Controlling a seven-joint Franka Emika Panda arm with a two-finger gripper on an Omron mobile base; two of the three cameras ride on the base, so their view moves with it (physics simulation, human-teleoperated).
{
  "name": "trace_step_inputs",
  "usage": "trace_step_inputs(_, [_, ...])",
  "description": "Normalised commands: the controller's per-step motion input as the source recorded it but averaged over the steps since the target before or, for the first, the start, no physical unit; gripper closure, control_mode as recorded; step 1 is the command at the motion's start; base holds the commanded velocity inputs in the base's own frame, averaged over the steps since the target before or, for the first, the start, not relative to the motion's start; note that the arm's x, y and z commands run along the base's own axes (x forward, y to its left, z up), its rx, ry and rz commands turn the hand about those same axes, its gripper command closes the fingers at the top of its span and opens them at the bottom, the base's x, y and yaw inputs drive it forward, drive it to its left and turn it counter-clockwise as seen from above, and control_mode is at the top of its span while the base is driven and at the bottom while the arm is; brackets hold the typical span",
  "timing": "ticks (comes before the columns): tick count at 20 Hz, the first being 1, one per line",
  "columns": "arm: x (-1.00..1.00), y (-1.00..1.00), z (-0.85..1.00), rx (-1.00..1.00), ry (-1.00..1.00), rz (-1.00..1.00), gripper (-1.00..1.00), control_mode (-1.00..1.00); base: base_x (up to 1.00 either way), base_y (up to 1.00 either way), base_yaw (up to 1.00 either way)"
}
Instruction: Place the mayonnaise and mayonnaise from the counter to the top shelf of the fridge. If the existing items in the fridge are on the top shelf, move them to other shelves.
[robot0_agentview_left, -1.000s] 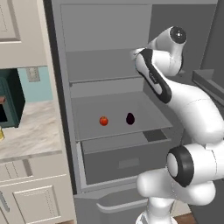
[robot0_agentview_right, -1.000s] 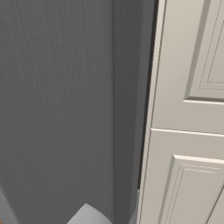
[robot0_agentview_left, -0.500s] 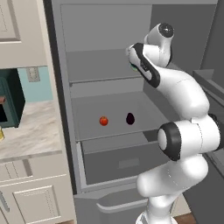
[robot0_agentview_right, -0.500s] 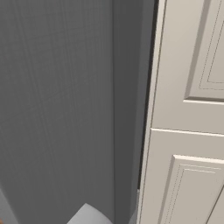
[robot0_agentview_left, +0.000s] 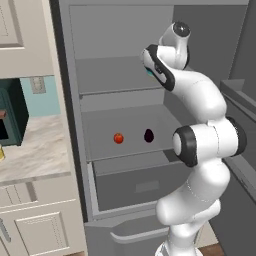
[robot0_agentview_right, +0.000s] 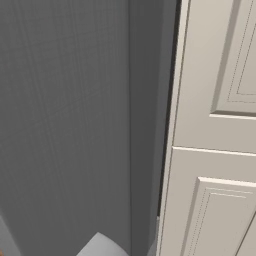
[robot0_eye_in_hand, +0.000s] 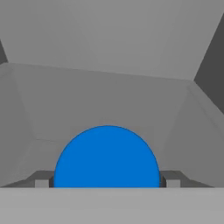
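Swung further left into the fridge (robot0_agentview_left: 125, 90), gripper (robot0_eye_in_hand: 107, 183) clamped on the mayonnaise jar (robot0_eye_in_hand: 107, 157), blue lid facing the hand camera, held level above the top shelf (robot0_agentview_left: 115, 91) for set-down.

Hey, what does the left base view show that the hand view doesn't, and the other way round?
Left base view alone: the red fruit and purple fruit on the middle shelf, the drawer, the counter and the arm. Hand view alone: the jar's blue lid seen head-on, clamped between the claw fingers. Both: the grey fridge interior.
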Motion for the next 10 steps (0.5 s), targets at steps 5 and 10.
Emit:
trace_step_inputs(5, [0.17,0.0,0.0,-0.01,-0.01,0.0,-1.0,-1.0,0.0,0.0,0.0])
trace_step_inputs(10, [0.02,0.0,0.0,0.0,-0.07,0.0,-1.0,-1.0,0.0,0.0,0.0])
